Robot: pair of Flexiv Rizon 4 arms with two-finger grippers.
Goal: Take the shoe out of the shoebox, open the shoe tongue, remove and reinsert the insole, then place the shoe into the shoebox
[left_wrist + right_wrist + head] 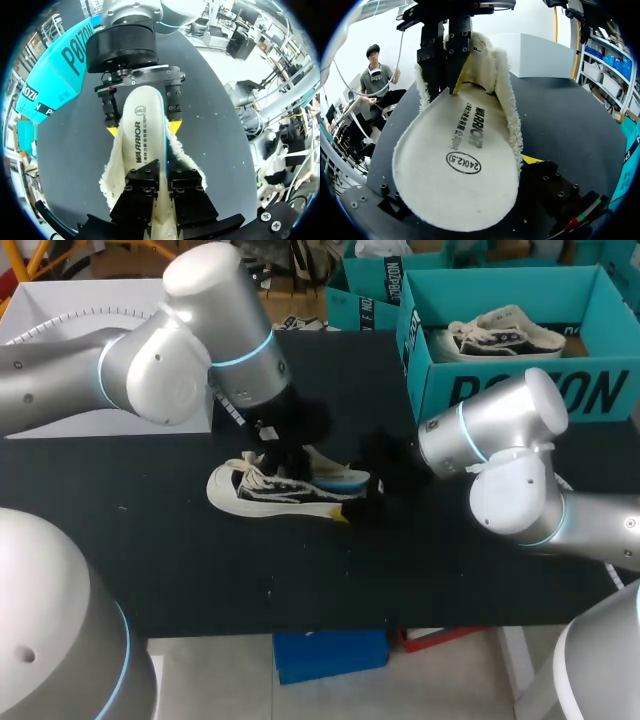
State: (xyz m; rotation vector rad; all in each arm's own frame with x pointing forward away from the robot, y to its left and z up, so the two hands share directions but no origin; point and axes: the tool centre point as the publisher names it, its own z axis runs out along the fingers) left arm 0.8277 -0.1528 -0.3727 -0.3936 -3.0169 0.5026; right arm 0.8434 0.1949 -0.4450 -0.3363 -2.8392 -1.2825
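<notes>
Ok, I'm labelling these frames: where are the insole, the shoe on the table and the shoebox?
insole [142, 125]: left wrist view, on its printed middle.
shoe [255, 495]: head view, on its side, near the toe.
shoebox [435, 390]: head view, on the near box's front wall.

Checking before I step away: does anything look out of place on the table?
Only the cream printed insole: it's up out of the white-and-black sneaker, pinched by the left gripper. Nothing else stands out.
</notes>
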